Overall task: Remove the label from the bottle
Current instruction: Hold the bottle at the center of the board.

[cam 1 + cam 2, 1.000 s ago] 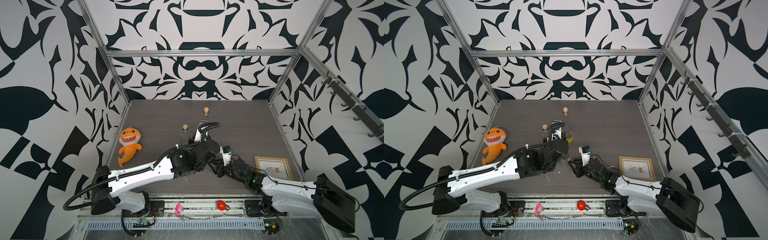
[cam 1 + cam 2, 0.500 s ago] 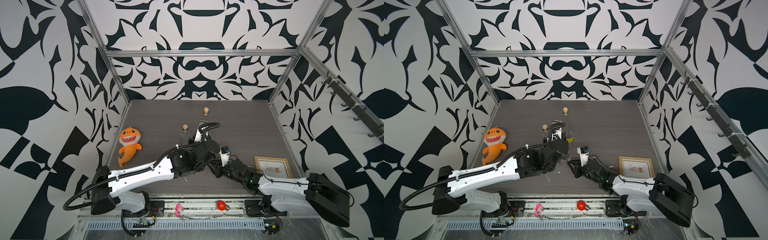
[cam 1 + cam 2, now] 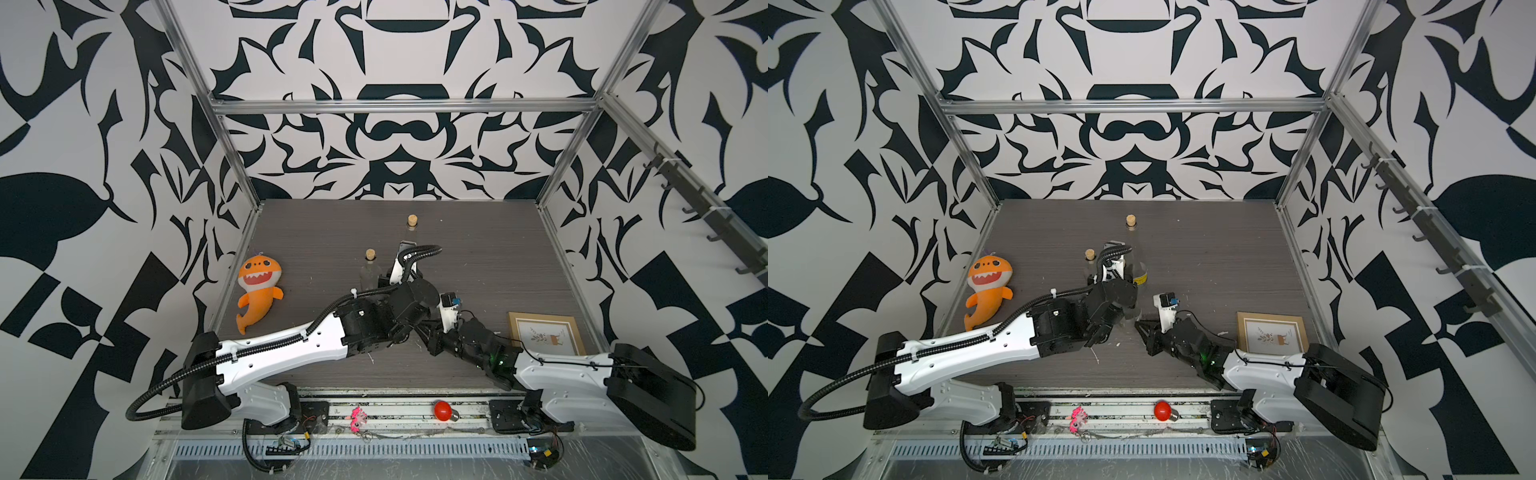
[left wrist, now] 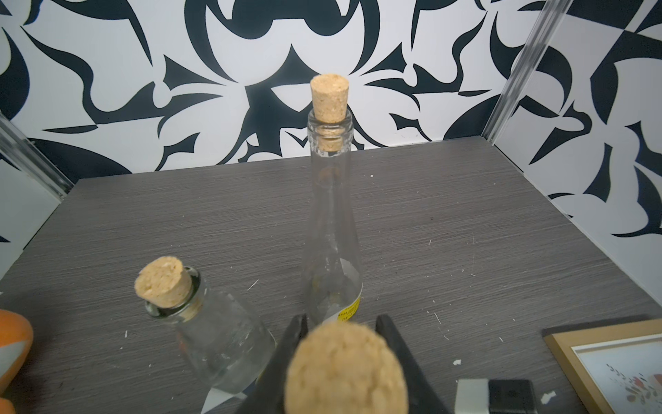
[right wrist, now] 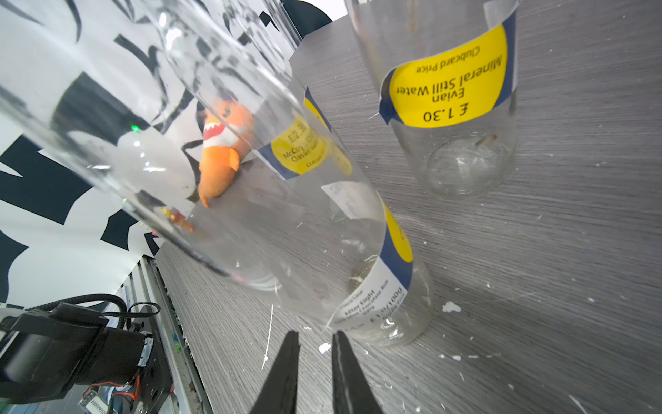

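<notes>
In the right wrist view the bottle point(image 5: 322, 251) is clear glass, tilted, its base on the table. Its label point(image 5: 392, 265), white, blue and yellow, wraps the glass near the base, with a free edge just beyond my right gripper point(image 5: 315, 334). That gripper is low over the table, narrowly open, with nothing between its fingers point(image 5: 286, 362). My left gripper point(image 4: 340, 319) is shut on the bottle's neck, and the cork point(image 4: 345, 369) fills the foreground of the left wrist view. In both top views the two grippers meet mid-table, left point(image 3: 415, 328) and right point(image 3: 1140, 328).
A tall corked bottle point(image 4: 331, 233) with a yellow label and a short corked bottle point(image 4: 222, 340) stand just behind. An orange shark plush point(image 3: 257, 291) lies at the left and a framed picture point(image 3: 544, 332) at the right. White paper flecks point(image 5: 450, 307) dot the table.
The right gripper's jaws have narrowed and it has edged closer to the bottle's base. The left arm holds still.
</notes>
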